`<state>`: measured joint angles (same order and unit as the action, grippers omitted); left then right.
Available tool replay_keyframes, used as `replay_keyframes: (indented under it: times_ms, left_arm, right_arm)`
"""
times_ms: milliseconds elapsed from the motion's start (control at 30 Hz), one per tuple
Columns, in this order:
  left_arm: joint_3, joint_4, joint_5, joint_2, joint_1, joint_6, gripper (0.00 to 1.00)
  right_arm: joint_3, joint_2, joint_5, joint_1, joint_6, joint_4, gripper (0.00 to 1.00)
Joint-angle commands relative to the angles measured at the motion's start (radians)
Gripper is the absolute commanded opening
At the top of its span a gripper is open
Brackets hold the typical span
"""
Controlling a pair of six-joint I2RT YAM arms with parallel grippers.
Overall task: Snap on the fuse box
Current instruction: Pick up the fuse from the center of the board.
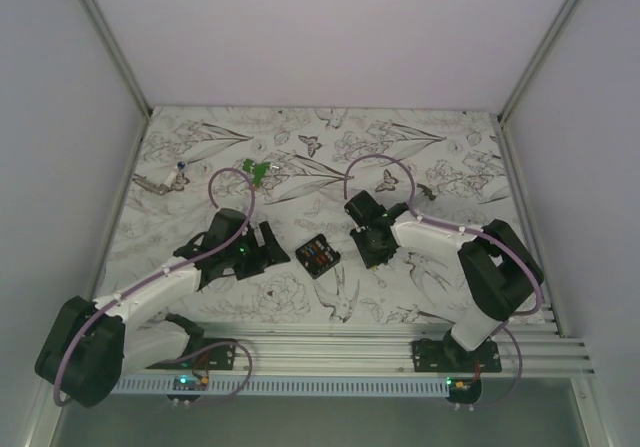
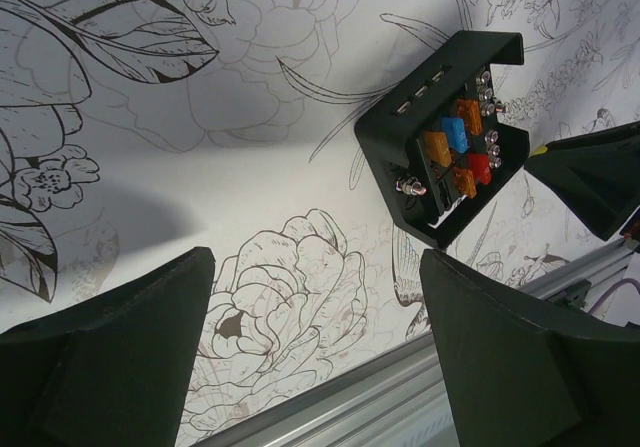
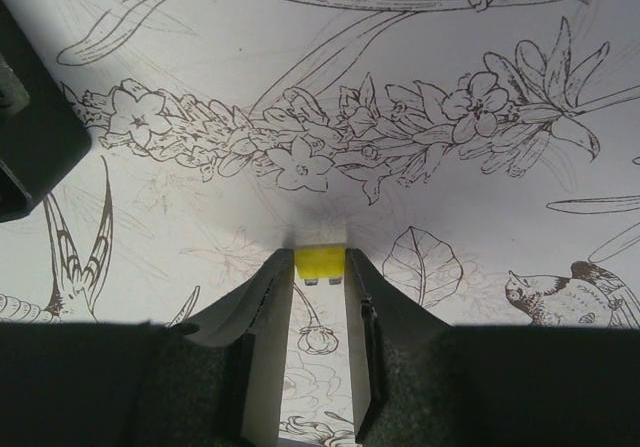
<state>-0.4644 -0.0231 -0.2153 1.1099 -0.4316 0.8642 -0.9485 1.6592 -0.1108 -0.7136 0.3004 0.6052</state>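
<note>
The fuse box [image 1: 318,257] is a small black open box lying on the flower-printed table between my two grippers. In the left wrist view the fuse box [image 2: 445,147] shows orange, blue and red fuses inside. My left gripper [image 1: 272,248] stands open just left of it, its jaws [image 2: 315,267] wide apart with only table between them. My right gripper [image 1: 372,248] sits just right of the box. Its fingertips [image 3: 320,272] are shut on a small yellow fuse [image 3: 319,263] held low over the table.
A small green piece [image 1: 258,170] lies at the back centre-left and a thin metal tool [image 1: 165,179] at the far left. The aluminium rail [image 2: 420,397] runs along the near edge. A black shape [image 3: 30,137] fills the right wrist view's left edge.
</note>
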Motion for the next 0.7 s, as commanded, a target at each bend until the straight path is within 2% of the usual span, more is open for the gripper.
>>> replay_keyframes:
  times_ms: [0, 100, 400, 667]
  left_arm:
    - [-0.016, -0.007, 0.008, 0.005, -0.011, 0.003, 0.87]
    - [-0.019, -0.006, 0.009, 0.004, -0.020, 0.000, 0.87]
    - [-0.028, 0.059, 0.020, -0.010, -0.088, -0.013, 0.83]
    - [-0.015, 0.157, 0.137, -0.082, -0.195, -0.008, 0.79]
  right_arm:
    - [0.027, -0.008, 0.011, 0.006, 0.009, -0.018, 0.29]
    - [0.025, -0.014, 0.013, 0.005, 0.021, -0.024, 0.23]
    - [0.030, -0.153, 0.044, -0.023, 0.148, -0.101, 0.24]
    - [0.036, -0.250, 0.069, -0.053, 0.360, -0.253, 0.26]
